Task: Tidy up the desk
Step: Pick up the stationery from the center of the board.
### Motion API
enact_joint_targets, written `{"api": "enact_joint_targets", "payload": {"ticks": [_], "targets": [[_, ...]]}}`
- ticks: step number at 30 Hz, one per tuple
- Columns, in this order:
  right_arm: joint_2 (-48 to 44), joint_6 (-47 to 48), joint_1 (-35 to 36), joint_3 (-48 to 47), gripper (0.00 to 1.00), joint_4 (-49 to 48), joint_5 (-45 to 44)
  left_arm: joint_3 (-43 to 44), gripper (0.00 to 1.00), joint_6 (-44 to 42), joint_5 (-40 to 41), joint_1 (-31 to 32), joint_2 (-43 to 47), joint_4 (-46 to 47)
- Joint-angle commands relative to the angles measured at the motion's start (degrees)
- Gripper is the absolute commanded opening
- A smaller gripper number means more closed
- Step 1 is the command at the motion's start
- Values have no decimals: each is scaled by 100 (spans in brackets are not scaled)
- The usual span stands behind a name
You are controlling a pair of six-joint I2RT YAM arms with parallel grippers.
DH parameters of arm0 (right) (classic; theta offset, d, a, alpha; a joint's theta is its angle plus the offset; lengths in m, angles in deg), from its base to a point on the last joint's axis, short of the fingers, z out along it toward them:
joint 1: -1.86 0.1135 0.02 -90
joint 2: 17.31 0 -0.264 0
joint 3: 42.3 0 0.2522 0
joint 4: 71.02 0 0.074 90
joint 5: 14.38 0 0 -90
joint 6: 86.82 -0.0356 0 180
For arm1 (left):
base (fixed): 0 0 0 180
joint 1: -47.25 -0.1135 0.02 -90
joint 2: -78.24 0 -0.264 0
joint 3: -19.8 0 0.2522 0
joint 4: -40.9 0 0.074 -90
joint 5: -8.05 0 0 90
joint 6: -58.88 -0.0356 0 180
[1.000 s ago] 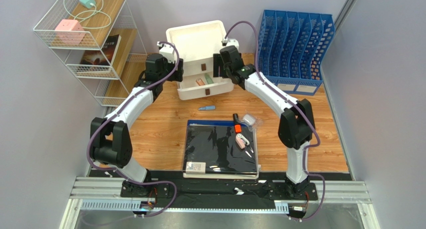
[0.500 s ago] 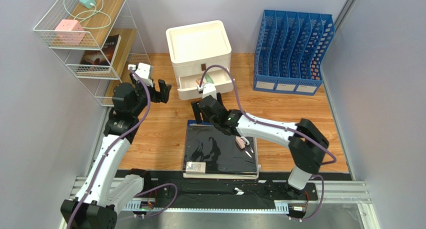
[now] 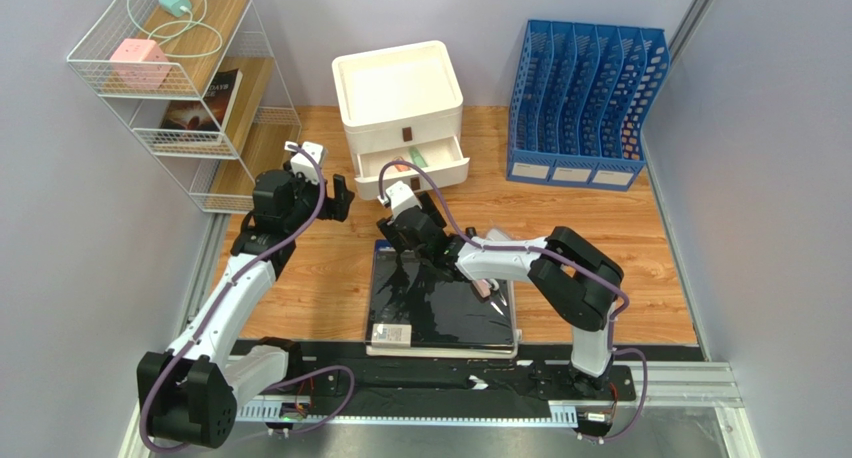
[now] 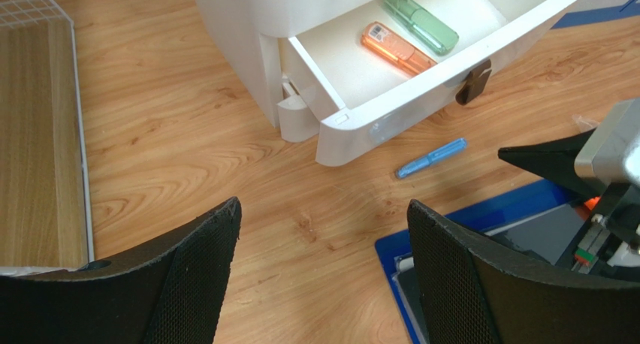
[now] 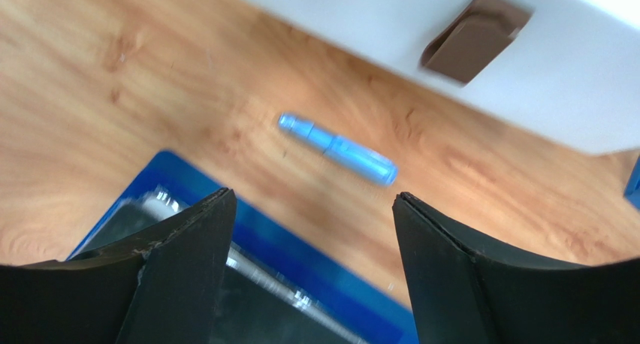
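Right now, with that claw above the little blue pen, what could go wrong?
The open right gripper hovers over the slim blue plastic pen, which lies between the white open drawer and the blue-edged black folder; a finger might clip either. The round pen could roll across the wooden desk if nudged.

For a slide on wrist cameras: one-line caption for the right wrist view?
Open right hand above a small blue pen-shaped stick on the orange-brown wooden desk, near the white drawer front.
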Motion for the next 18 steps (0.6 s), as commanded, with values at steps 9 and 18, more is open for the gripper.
{"api": "enact_joint_targets", "payload": {"ticks": [9,18], "targets": [[333,199,-812,-204,79,-884,1119,-53,86,-86,104,-18,323,457],[552,32,-830,-248,79,-787,1628,-45,86,-94,183,-18,288,492]]}}
